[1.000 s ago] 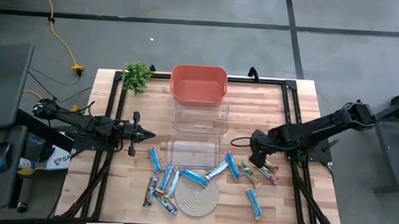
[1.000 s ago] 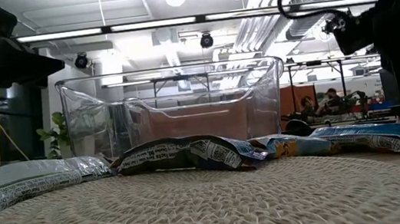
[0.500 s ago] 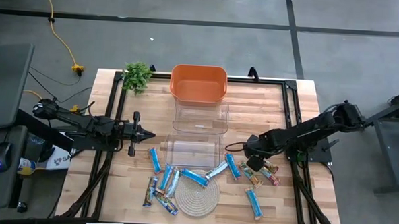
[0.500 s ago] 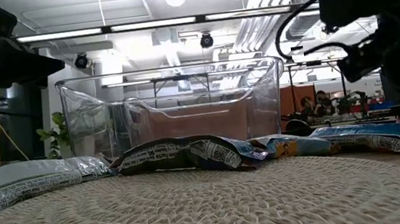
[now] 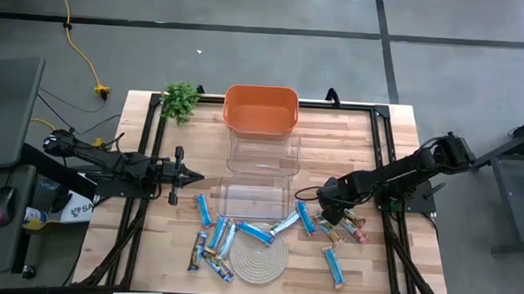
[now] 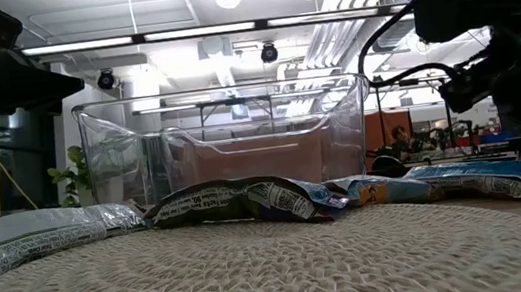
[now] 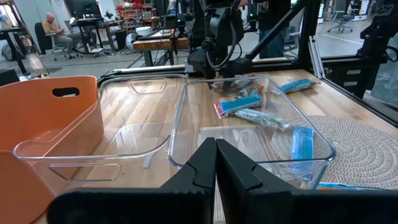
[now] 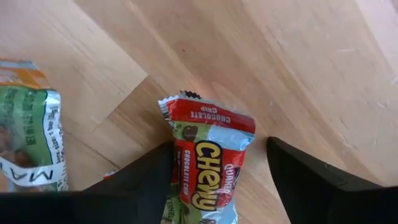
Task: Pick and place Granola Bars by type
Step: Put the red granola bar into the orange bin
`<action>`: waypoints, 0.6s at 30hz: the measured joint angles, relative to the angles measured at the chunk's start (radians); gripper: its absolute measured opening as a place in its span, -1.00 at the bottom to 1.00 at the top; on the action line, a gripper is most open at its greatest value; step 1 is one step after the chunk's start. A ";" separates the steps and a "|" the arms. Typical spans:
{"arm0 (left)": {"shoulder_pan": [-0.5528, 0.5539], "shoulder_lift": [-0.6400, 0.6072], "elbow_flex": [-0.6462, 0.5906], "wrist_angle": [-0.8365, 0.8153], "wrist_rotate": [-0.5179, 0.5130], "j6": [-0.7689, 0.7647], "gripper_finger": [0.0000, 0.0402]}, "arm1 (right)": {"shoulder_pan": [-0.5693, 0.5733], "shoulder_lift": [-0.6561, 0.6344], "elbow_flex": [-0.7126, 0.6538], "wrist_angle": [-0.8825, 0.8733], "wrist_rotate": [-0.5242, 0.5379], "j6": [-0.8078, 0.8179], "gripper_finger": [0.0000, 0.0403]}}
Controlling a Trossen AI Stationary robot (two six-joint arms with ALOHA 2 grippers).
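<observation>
The right gripper [image 5: 323,213] hangs low with jaws spread, 1 finger [image 8: 140,186] either side of a red-topped Chewy granola bar [image 8: 205,165] lying flat on the table [image 5: 351,138], at 2 o'clock from the rope coaster [image 5: 259,258]. The left gripper [image 5: 192,178] waits, fingers closed, at 9 o'clock of the clear bin [image 5: 253,200].

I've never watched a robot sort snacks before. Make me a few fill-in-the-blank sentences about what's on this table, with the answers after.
1. The right gripper has its fingers open on either side of a bar whose wrapper reads ____.
2. The bin at the far end of the table is coloured ____.
3. The left gripper has its fingers ____.
4. The woven coaster is ____ in shape.

Answers: Chewy; orange; shut; round
</observation>
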 joint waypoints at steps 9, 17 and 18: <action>0.000 0.000 0.000 0.000 0.000 0.000 -0.96 | 0.000 0.001 -0.002 -0.002 0.009 0.065 -0.09; 0.000 0.000 0.000 0.000 0.000 0.000 -0.96 | -0.001 0.001 0.009 -0.007 0.012 0.086 -0.36; 0.000 0.000 0.000 0.000 0.000 0.000 -0.96 | 0.000 0.002 0.013 -0.009 0.014 0.086 -0.39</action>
